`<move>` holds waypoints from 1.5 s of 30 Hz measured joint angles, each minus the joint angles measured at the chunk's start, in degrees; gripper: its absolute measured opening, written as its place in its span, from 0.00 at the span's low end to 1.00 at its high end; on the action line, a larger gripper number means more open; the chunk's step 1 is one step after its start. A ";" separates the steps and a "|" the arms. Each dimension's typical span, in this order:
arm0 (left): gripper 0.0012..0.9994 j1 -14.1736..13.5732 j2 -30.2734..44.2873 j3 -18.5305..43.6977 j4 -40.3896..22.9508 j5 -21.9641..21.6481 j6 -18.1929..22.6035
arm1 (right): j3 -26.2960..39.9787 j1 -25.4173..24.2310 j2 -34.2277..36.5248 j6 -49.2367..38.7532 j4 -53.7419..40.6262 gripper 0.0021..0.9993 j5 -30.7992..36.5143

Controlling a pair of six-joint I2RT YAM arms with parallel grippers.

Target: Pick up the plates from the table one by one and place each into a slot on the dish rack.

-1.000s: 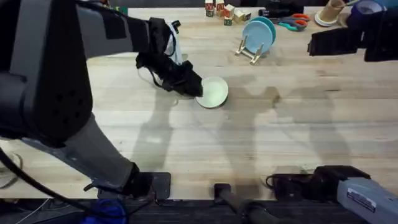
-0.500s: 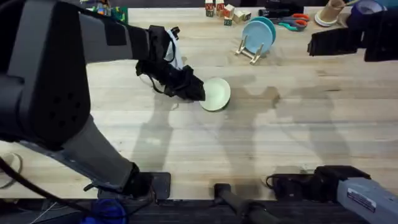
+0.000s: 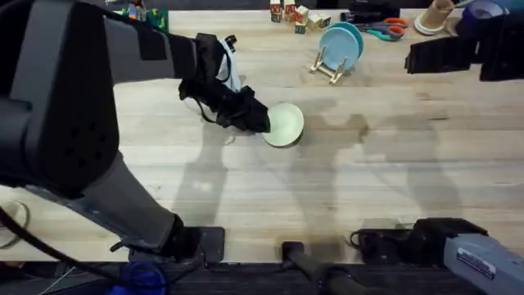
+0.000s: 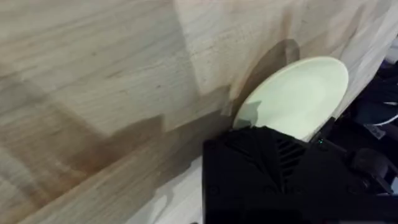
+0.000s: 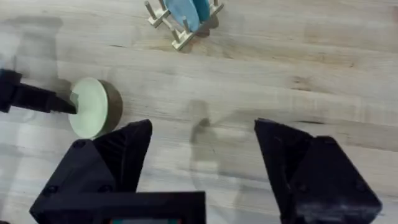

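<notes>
Overhead: the left claw [image 3: 260, 123] sits near the middle of the pale wood surface [image 3: 344, 188], pinching the near-left rim of the cream-yellow plate [image 3: 286, 124], which tilts up on edge beside it. At about one o'clock from that plate, near the far edge, stands the dish rack [image 3: 329, 65] with a light blue plate [image 3: 336, 45] and a teal plate [image 3: 354, 33] upright in its slots. The right claw [image 3: 426, 56] hangs high at the far right, well apart from the rack.

Left wrist: the cream-yellow plate [image 4: 298, 96] rises from the black finger [image 4: 267, 168], its shadow falling on the planks.

Right wrist: the right claw [image 5: 202, 152] is spread wide above bare wood; the yellow plate [image 5: 90, 115] and the rack [image 5: 180, 18] lie beyond.
</notes>
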 joint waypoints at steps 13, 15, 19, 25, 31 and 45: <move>0.04 0.00 -0.01 -0.11 0.16 0.15 0.00 | 0.15 0.00 4.67 1.31 -2.62 0.99 -10.25; 0.04 0.00 -0.01 -0.11 0.16 0.15 0.00 | 0.15 0.00 6.86 1.41 -2.60 0.99 -12.83; 0.04 0.00 -0.01 -0.11 0.23 0.15 0.00 | 0.15 0.00 10.12 1.55 -2.73 0.99 -17.95; 0.04 -0.02 0.01 -0.28 0.88 0.39 0.02 | 0.15 0.00 12.67 2.43 -4.32 0.99 -23.01; 0.04 -0.02 0.00 -0.42 1.28 0.68 0.04 | 0.11 0.87 13.38 3.60 -4.57 0.99 -25.64; 0.04 -0.02 0.01 -0.46 1.34 0.79 0.04 | -17.25 11.42 14.94 12.85 16.11 1.00 -28.06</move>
